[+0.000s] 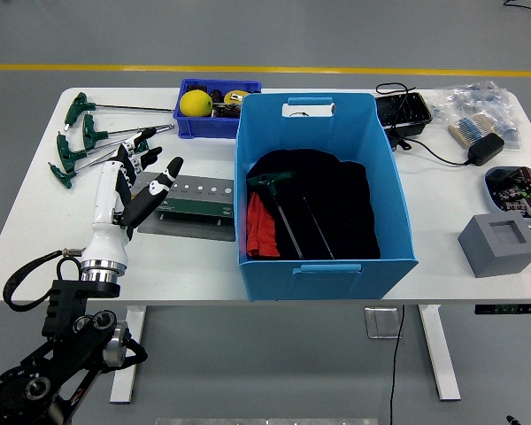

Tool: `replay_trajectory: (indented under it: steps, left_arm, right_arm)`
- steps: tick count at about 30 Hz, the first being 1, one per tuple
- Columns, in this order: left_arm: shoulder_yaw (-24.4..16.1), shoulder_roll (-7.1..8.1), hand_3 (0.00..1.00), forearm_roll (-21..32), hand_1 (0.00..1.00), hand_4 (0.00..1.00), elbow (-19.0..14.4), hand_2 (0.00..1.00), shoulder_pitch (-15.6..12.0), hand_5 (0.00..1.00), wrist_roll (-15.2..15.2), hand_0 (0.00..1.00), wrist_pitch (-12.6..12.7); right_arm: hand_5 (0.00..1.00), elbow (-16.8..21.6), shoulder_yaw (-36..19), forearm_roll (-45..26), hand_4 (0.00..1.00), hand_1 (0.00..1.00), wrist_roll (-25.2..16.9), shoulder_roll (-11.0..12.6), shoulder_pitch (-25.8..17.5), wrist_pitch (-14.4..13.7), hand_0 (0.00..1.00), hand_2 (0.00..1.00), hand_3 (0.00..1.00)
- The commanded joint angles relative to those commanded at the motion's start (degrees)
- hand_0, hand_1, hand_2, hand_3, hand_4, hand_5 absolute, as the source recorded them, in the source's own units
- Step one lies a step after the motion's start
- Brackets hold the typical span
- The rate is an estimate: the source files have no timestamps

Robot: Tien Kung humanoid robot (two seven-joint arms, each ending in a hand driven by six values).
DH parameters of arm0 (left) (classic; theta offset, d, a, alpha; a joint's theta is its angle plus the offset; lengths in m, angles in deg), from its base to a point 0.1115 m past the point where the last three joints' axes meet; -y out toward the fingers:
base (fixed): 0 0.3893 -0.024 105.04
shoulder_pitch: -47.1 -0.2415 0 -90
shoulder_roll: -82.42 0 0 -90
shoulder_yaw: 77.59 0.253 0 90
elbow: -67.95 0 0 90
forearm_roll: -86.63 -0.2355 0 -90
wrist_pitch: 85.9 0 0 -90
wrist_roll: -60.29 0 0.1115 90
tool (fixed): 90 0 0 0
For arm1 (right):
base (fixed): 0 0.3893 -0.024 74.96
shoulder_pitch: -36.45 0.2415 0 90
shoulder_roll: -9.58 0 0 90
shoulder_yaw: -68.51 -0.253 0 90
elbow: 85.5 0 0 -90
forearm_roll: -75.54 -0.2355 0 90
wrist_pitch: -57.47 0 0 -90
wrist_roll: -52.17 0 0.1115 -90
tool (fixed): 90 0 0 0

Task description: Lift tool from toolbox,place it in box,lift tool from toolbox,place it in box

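Several green-handled T-shaped hex keys (87, 142) lie fanned out at the table's far left. One more green-handled key (279, 199) lies inside the big blue box (327, 266), on black cloth beside something red. My left hand (146, 173), white with black fingertips, hovers between the loose keys and the green tool rack (199, 193). Its fingers are spread and hold nothing. The right arm is out of sight.
A small blue bin (214, 124) with a yellow ball (196, 104) stands behind the rack. On the right are a black tray (403, 113), a power adapter (482, 149) with its cable, bagged parts (473, 111), a round device (518, 188) and a grey block (500, 243).
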Motion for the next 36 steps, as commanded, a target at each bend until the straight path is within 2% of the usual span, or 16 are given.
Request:
replay_trajectory:
  steps: [25, 36]
  left_arm:
    - [0.2, -0.25, 0.797, 0.2, 0.747, 0.936, 0.2, 0.910, 0.0, 0.506, -0.2, 0.736, 0.6]
    - [-0.1, 0.22, 0.805, 0.3, 0.744, 0.936, 0.4, 0.912, 0.7, 0.508, 0.2, 0.729, 0.8]
  right_arm:
    - [0.768, 0.1, 0.8, -0.4, 0.803, 0.677, -0.2, 0.3, 0.3, 0.2, 0.693, 0.753, 0.603]
    - [0.768, 0.1, 1.1, -0.8, 0.802, 0.677, -0.4, 0.6, 0.8, 0.3, 0.693, 0.753, 0.603]
